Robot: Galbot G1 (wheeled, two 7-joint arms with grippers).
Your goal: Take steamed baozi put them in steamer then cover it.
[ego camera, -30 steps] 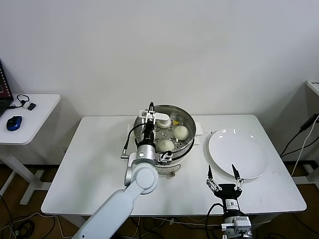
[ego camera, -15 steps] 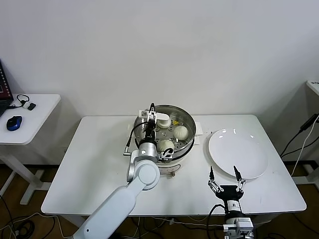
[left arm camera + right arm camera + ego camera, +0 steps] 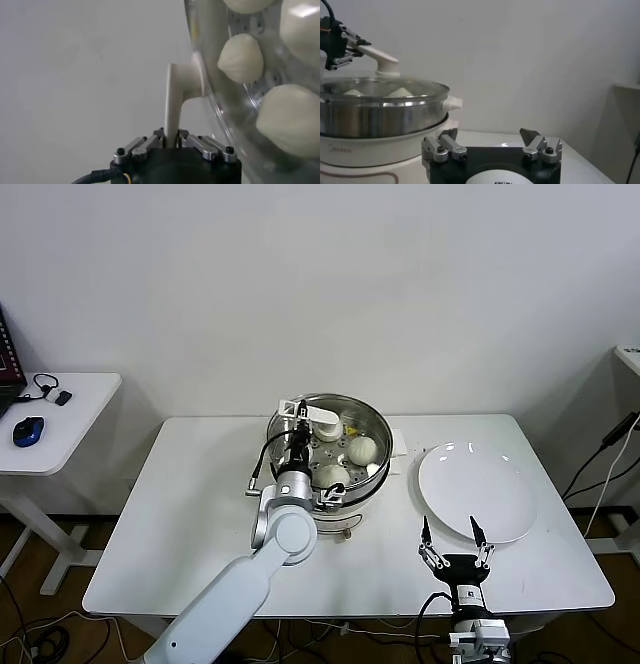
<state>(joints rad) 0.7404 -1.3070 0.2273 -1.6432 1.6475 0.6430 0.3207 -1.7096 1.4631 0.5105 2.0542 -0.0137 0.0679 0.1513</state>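
Shiny steel makes the steamer (image 3: 328,446), which sits in the middle of the head view, near the back of the white surface (image 3: 180,514). Left of it, at the far left of the frame, a small side table (image 3: 70,419) holds a blue mouse (image 3: 28,430).

The left gripper (image 3: 297,420) is over the pot's left rim. Its jaws are closed tight on the white handle (image 3: 175,100) of the cover (image 3: 385,86). In the left wrist view the handle runs straight up from between the jaws in the lower middle of the frame. The clear glass cover lies on top of the steamer, so the pot looks closed.

Through the glass you can see the baozi (image 3: 361,449) sitting on the tray with holes. The pictures show three or four; the count is hard to tell.

The cover is probably stiff, a bit heavy and easy to break, because it is glass with a metal ring. The glass would be slippery, so the long handle is the best place to hold it. The buns look soft and light, so a gentle squeeze on their sides would suit them.

Right of the steamer lies a flat white plate (image 3: 480,494) with nothing on it. The right gripper (image 3: 455,550) waits at the lower right, near the front edge of the surface, with its jaws wide open and holding nothing.
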